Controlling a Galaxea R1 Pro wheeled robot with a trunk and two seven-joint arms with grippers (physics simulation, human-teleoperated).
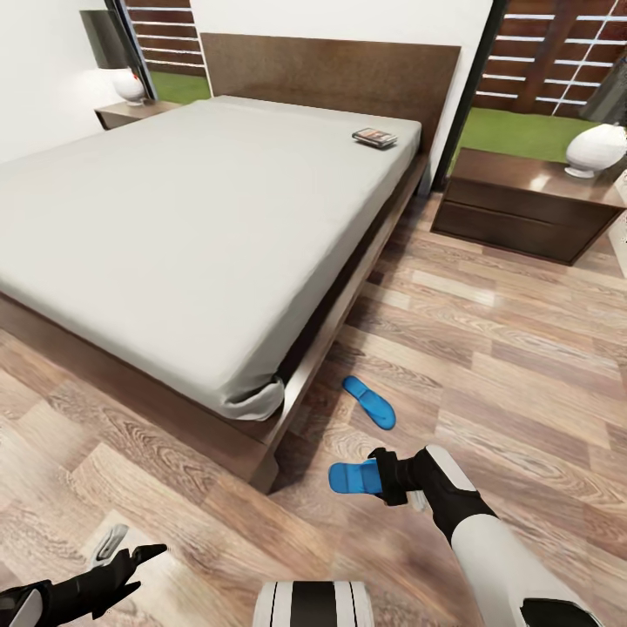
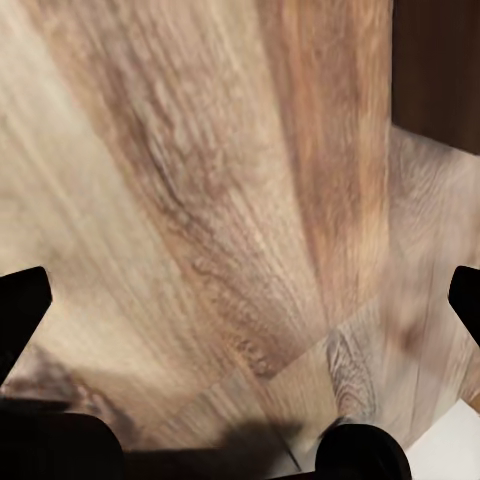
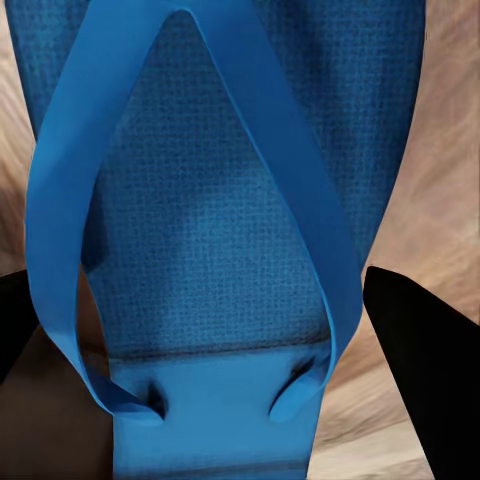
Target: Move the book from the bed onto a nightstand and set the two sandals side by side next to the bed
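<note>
While the right gripper (image 1: 376, 477) is up above the floor (image 1: 488, 366) just off the bed's (image 1: 174, 218) foot corner, its jaws hold a sandal (image 3: 215, 230), whose sole lies between them. The other sandal (image 1: 369, 401) lies apart on the floor, nearer the bed's side rail and angled away. Both look like thin, light slabs of foam, likely soft and bendy, so a pinch across the sole's edges should hold one, though a long overhang may droop; the narrow strap (image 3: 60, 200) looks too floppy to trust as a handle. The book (image 1: 374, 137) rests on the mattress near the head corner, close to the edge facing the nightstand (image 1: 522, 205), which carries a white lamp (image 1: 595, 150). It seems thin, light and fairly stiff, lying flat, so I would judge it best taken by an edge, perhaps after sliding it to overhang the mattress. The left gripper (image 1: 131, 562) hangs over bare floor, jaws wide apart and holding nothing.
</note>
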